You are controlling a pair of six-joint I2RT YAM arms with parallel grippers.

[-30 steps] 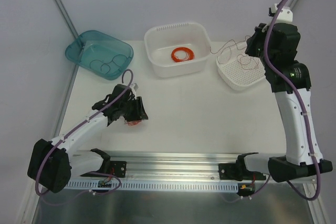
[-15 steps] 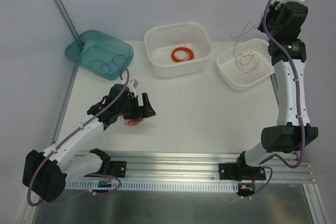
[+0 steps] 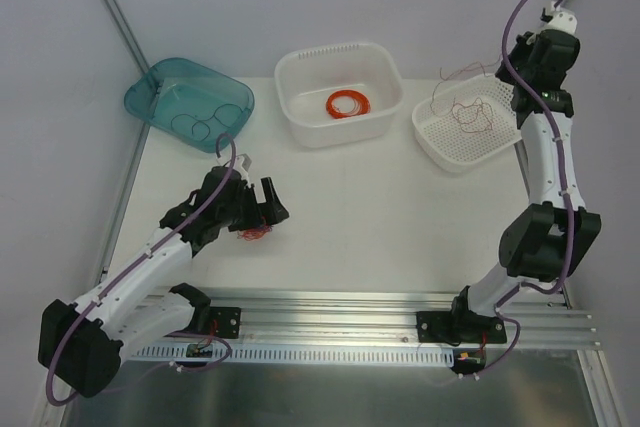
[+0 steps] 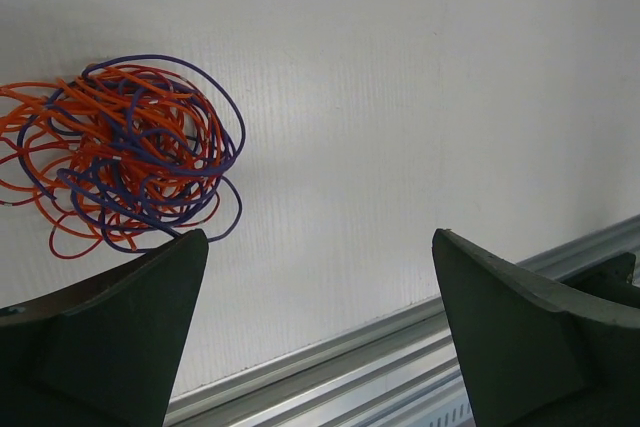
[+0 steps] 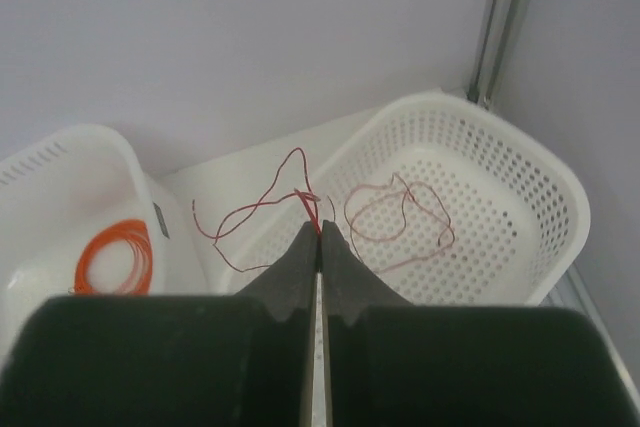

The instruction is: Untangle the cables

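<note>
Toward the near left part of the table [image 3: 400,207], the left gripper [image 4: 320,247] hangs with its jaws spread wide and nothing between them. Just beside one finger [image 4: 110,317] lies the knotted ball of cables [image 4: 125,152], thin orange-red and purple-blue strands wound together on the white surface; whether the finger touches the lowest loop cannot be told. From above, the same ball [image 3: 252,232] shows as a small reddish knot under that gripper.

At the far right corner, the right gripper [image 5: 320,232] is raised above the perforated white basket [image 5: 520,207], its jaws pressed together on a single dark red wire [image 5: 262,205] that hangs in loose curves over the basket's left rim. Another dark red strand [image 5: 400,212] lies squiggled on the basket floor.

Along the far edge, a white tub [image 3: 300,72] holds an orange ring coil [image 3: 347,103], and a teal bin [image 3: 150,97] at the far left corner holds dark wire loops [image 3: 205,125].
</note>
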